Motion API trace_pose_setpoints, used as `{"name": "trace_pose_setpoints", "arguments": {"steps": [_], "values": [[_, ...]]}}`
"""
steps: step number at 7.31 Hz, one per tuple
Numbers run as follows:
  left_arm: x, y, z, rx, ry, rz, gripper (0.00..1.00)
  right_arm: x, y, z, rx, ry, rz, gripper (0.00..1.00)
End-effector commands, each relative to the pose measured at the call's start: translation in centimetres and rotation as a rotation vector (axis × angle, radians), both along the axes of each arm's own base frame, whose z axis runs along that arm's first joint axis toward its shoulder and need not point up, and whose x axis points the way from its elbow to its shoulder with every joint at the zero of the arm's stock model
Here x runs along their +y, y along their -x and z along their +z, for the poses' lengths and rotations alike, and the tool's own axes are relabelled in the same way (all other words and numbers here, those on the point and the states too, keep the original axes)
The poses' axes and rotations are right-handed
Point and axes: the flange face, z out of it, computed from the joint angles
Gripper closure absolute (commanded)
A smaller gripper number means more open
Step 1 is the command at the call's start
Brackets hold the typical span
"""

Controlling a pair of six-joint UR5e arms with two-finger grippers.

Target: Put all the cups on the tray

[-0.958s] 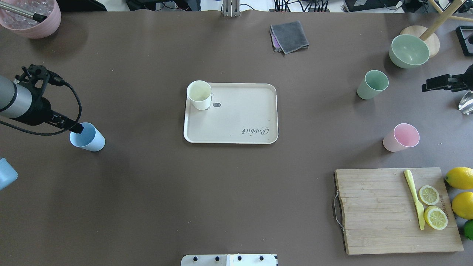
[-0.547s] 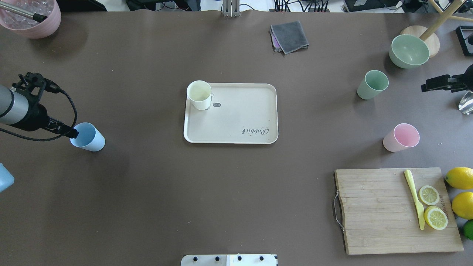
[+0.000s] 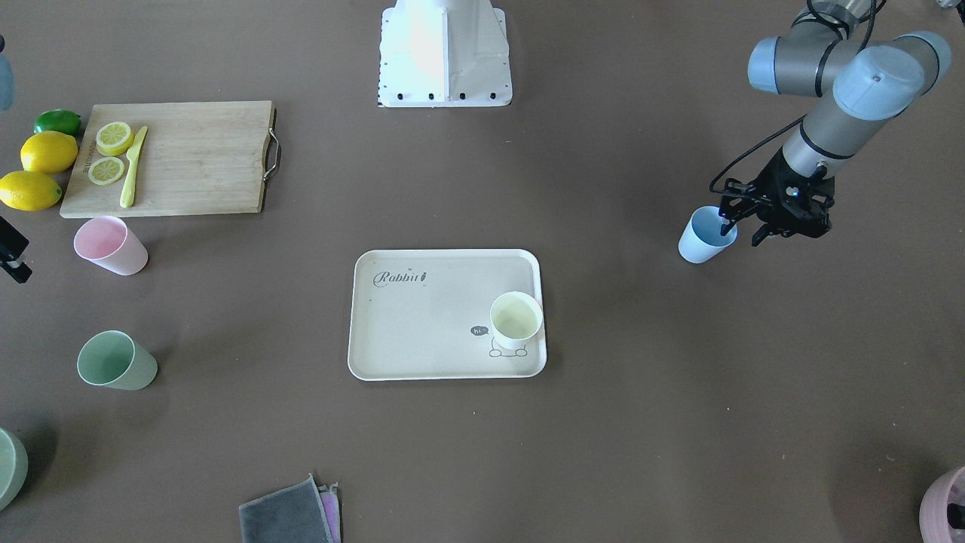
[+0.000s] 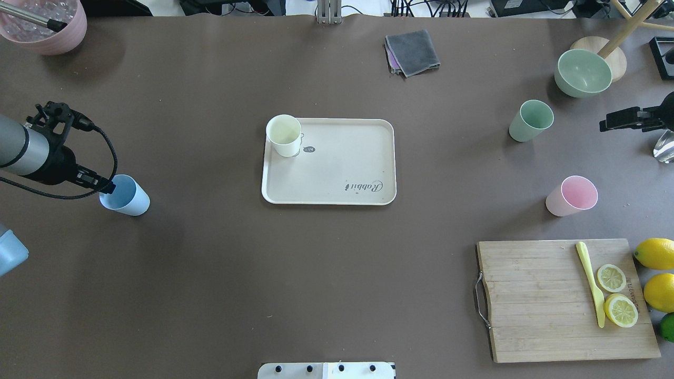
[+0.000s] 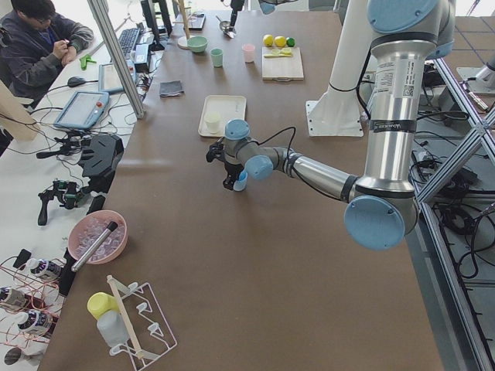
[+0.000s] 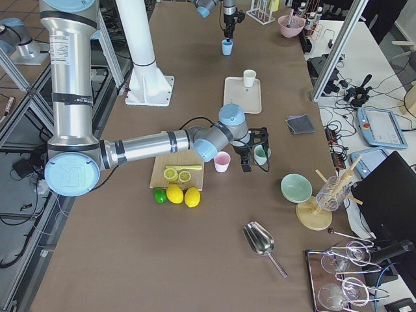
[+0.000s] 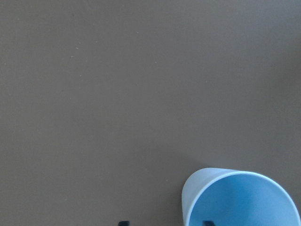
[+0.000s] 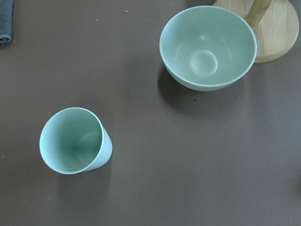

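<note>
- left arm: elbow high, forearm slopes down toward table, wrist pitched downward
- left gripper: low, close over table surface; fingers parted, only tips showing at bottom edge of wrist view
- black cable loops off left wrist
- right arm: stretched out low, forearm near level
- right gripper: points down, partly cut off at overhead view's edge; finger spacing unreadable
</note>
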Motion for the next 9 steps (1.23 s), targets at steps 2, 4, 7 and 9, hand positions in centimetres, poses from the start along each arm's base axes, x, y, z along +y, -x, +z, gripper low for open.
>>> {"name": "trace_pose_setpoints", "arguments": {"steps": [2,4,7,9], "values": [[-0.6,-1.3,-1.2,0.015,-0.016,0.011,1.0,0.0,0.0,0.0,-0.001,0.0,-0.001,0.0],[-1.2,-2.4,-0.9,0.005,-0.015,0.016,1.0,0.0,0.0,0.0,-0.002,0.002,-0.002,0.0],[-3.9,-5.0,-14.2,0.067,0.038,-0.013,1.0,0.0,0.0,0.0,-0.005,0.002,-0.004,0.0],[-3.6,-9.9,-22.0,0.092,0.139,-0.048,1.0,0.1,0.1,0.0,-0.005,0.003,-0.006,0.0]]}}
